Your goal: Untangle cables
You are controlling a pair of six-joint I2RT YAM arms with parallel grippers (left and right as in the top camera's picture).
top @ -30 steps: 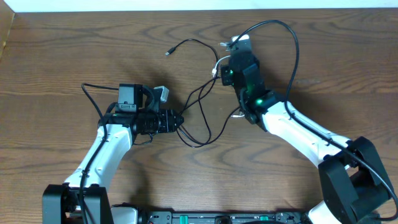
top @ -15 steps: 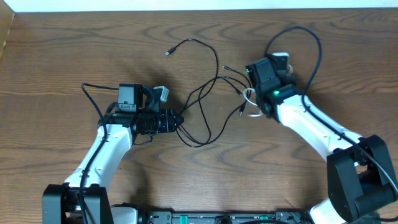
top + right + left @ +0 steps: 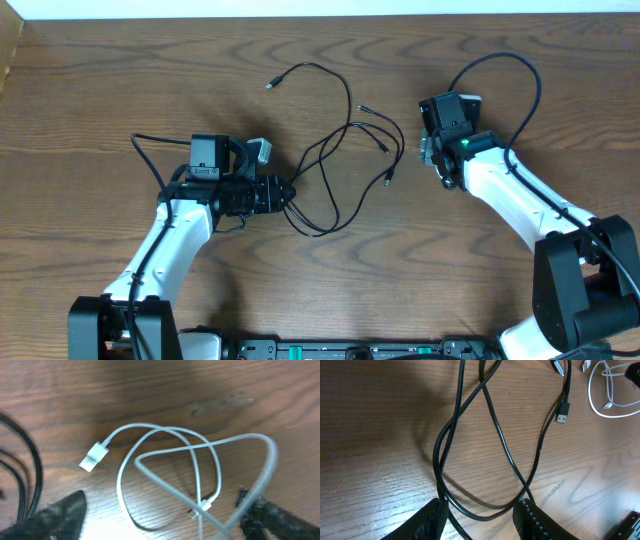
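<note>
Thin, limp and light, the black cords (image 3: 330, 150) lay looped mid-table (image 3: 120, 80), straddled by the half-parted left gripper (image 3: 480, 515), the white cord (image 3: 192, 449) coiled beneath the wide-spread right gripper (image 3: 167, 517); probably best pinched just behind a plug.

Your overhead looks straight down on the whole table (image 3: 100, 60), left wrist hangs close over black cords (image 3: 438, 455), right wrist closer over the white cord (image 3: 145, 425), which both wrist views share.
</note>
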